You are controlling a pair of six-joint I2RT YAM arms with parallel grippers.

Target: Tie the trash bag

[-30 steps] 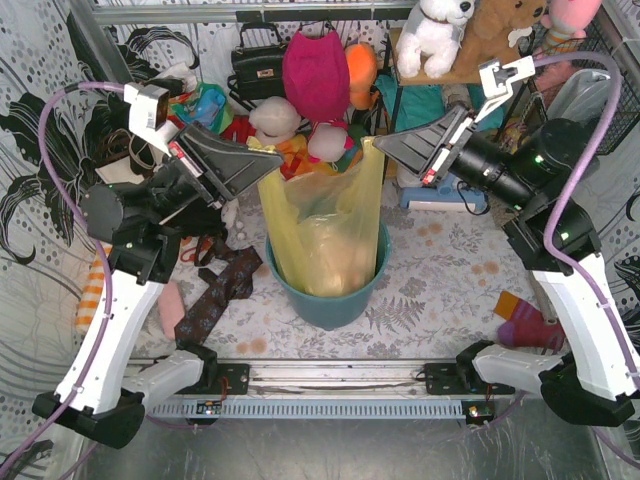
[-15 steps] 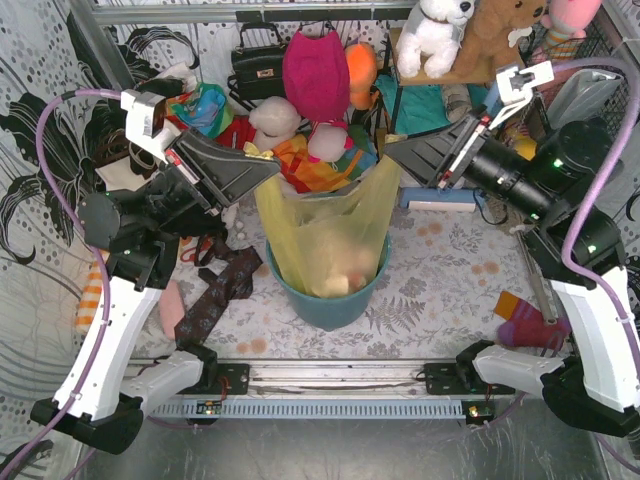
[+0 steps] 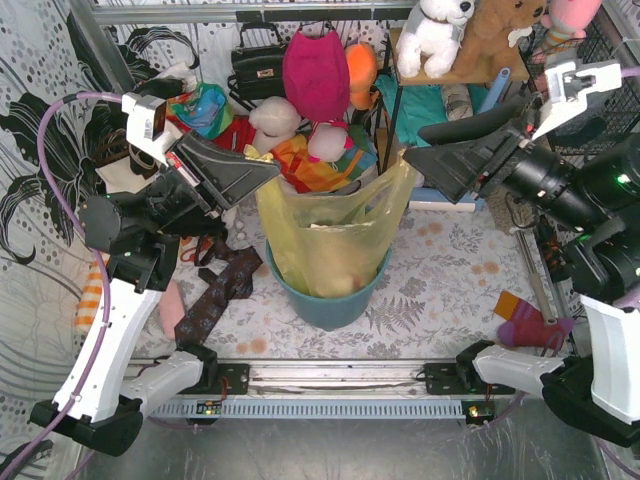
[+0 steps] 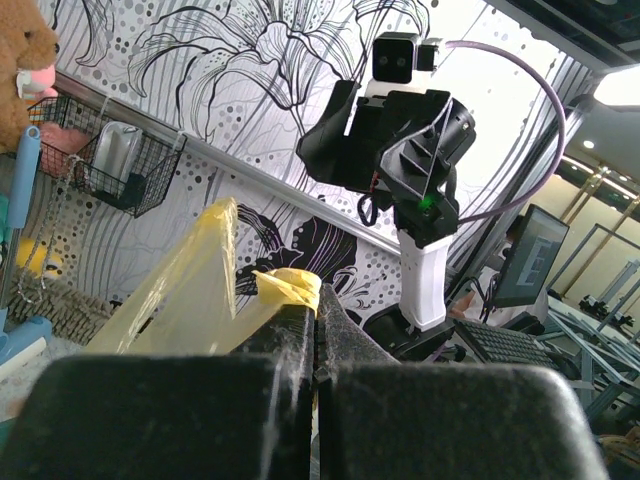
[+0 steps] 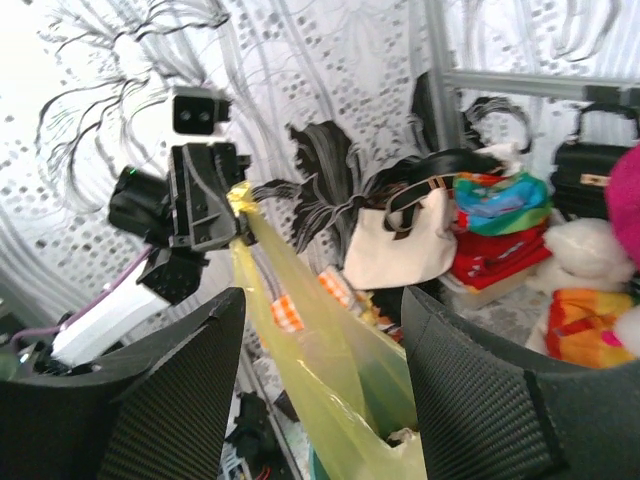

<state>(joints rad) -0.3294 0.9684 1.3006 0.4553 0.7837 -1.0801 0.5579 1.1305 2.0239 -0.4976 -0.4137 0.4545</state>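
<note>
The trash bag (image 3: 330,240) is thin yellow-green plastic and stands in a round teal bin (image 3: 330,308). Its top is stretched up to the left. My left gripper (image 3: 272,172) is shut on the bag's left top corner. In the left wrist view that corner (image 4: 290,285) sticks out as a yellow wad above the shut left gripper (image 4: 318,305). My right gripper (image 3: 415,148) hangs open just beside the bag's right top corner, holding nothing. From the right wrist, the bag (image 5: 335,390) shows beyond the open right gripper (image 5: 322,298), with crumpled white paper at its mouth.
Plush toys (image 3: 315,70), handbags (image 3: 258,62) and bright clothes crowd the back. A dark patterned cloth (image 3: 215,290) lies left of the bin, and a striped sock (image 3: 525,325) lies to its right. A metal rail (image 3: 330,378) runs along the near edge.
My right gripper has opened, let go of the bag's right corner and drawn back to the right. That side of the bag has slackened. The left gripper keeps its hold.
</note>
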